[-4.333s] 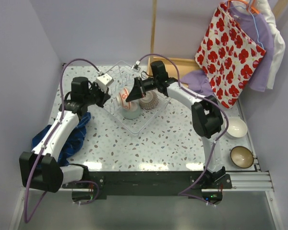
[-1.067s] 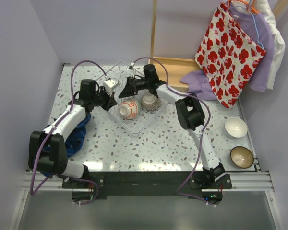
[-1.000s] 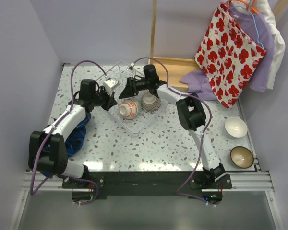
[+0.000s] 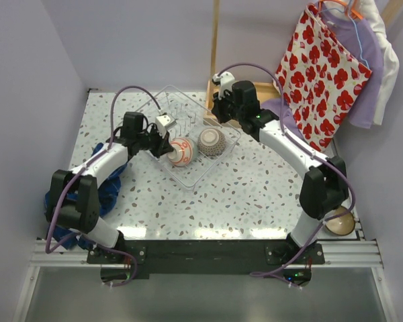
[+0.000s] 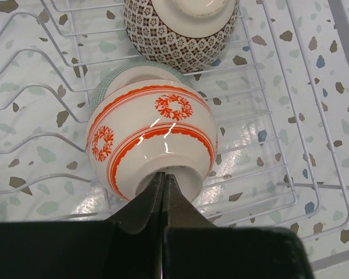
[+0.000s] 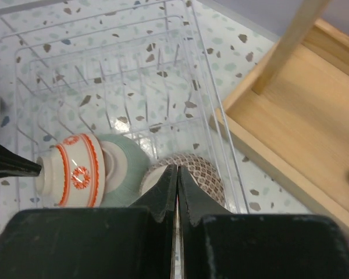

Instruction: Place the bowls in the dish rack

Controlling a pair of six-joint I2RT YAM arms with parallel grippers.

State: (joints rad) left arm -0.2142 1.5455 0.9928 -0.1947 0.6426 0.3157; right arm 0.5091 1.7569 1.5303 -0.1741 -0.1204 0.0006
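Speckled worktop (image 4: 255, 194), clear dish rack (image 4: 178, 107) toward the back. In it, the red-patterned bowl (image 4: 181, 151) lies on its side, nested against the pale green bowl (image 6: 125, 160), with the net-patterned bowl (image 4: 211, 141) beside. Left end effector (image 5: 164, 177) clenched, tips at the red-patterned bowl's foot. Right end effector (image 6: 173, 170) clenched, empty, above the rack.

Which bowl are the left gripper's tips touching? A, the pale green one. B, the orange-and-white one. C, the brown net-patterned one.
B: in the left wrist view, the shut left gripper has its tips against the base of the orange-and-white bowl, which lies on its side.
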